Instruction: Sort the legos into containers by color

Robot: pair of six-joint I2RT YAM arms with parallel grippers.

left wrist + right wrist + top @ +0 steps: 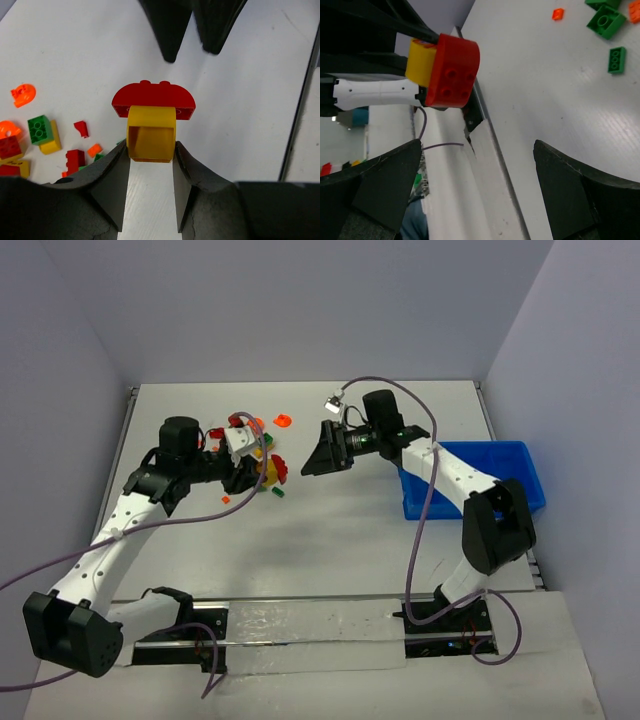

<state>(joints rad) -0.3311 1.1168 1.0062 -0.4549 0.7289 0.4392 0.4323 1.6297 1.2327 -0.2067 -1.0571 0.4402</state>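
imo the wide-open right gripper (318, 458) should pinch only the red lego (152, 100) and pull it straight off the yellow lego (150, 135) the left gripper (150, 152) is clamping, well away from the blue bin (520, 455).

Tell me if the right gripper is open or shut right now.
Open. The right gripper has its fingers wide apart, nothing between them; the red-and-yellow lego pair sits ahead, clamped in the left gripper.

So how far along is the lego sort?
Done: nothing shows in the visible part of the blue bin. In hand: left end effector grips a yellow brick stuck to a red brick; right end effector open, facing it. Left: splitting that pair, plus the loose bricks on the table.
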